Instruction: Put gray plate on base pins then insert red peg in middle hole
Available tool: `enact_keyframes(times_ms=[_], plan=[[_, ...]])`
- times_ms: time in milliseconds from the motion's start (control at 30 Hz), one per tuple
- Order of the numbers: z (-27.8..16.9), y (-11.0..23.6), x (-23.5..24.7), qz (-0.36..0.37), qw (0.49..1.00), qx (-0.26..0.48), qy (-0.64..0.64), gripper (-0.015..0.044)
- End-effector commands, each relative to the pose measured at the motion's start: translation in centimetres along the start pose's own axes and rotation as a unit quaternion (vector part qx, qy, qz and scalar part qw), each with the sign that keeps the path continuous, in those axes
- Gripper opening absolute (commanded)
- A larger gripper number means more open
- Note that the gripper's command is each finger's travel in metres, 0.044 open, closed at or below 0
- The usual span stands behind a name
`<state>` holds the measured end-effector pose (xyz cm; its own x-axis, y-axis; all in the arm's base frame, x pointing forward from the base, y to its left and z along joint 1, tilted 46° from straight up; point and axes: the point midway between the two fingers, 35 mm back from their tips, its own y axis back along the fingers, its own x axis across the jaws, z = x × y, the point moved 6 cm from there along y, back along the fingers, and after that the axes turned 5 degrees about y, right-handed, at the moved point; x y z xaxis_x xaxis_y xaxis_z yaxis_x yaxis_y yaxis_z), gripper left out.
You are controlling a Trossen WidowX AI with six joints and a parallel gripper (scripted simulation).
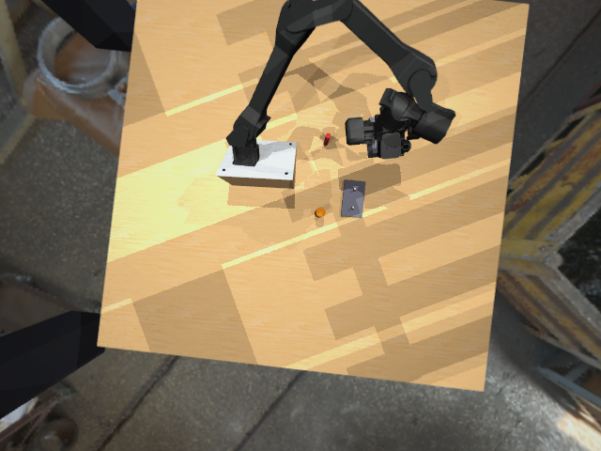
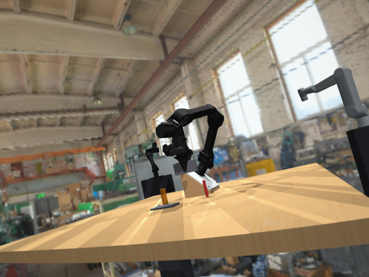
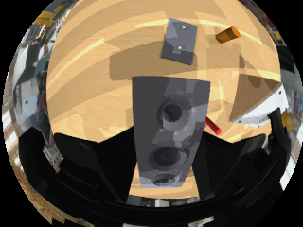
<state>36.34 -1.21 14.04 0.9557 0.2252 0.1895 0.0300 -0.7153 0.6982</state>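
Observation:
My gripper [image 1: 384, 146] [image 2: 185, 167] [image 3: 163, 128] is shut on the gray plate [image 2: 178, 169] [image 3: 170, 113] and holds it in the air, clear of the table. The plate shows three holes in the wrist view. In the top view the gripper hides it. The dark base [image 1: 351, 196] [image 2: 172, 204] [image 3: 170, 51] with its two pins lies flat on the table, in front of the gripper. The red peg [image 1: 327, 139] [image 2: 205, 187] [image 3: 214, 128] stands upright on the table, left of the gripper.
An orange peg [image 1: 319, 211] [image 2: 163, 195] [image 3: 227, 34] stands upright just left of the base. The arm's white mounting block [image 1: 271, 163] [image 2: 208, 181] [image 3: 260, 105] sits left of the red peg. Dark robot-arm stands rise at the table's left edge.

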Motion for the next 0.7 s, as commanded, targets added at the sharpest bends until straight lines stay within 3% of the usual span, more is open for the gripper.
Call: enact_keyframes(times_ms=[0,667], plan=[[1.3,-0.4,-0.2,-0.002,1.0,-0.002,-0.006,0.0],[6.9,-3.2,-1.7,-0.002,0.999,-0.004,-0.041,0.0]])
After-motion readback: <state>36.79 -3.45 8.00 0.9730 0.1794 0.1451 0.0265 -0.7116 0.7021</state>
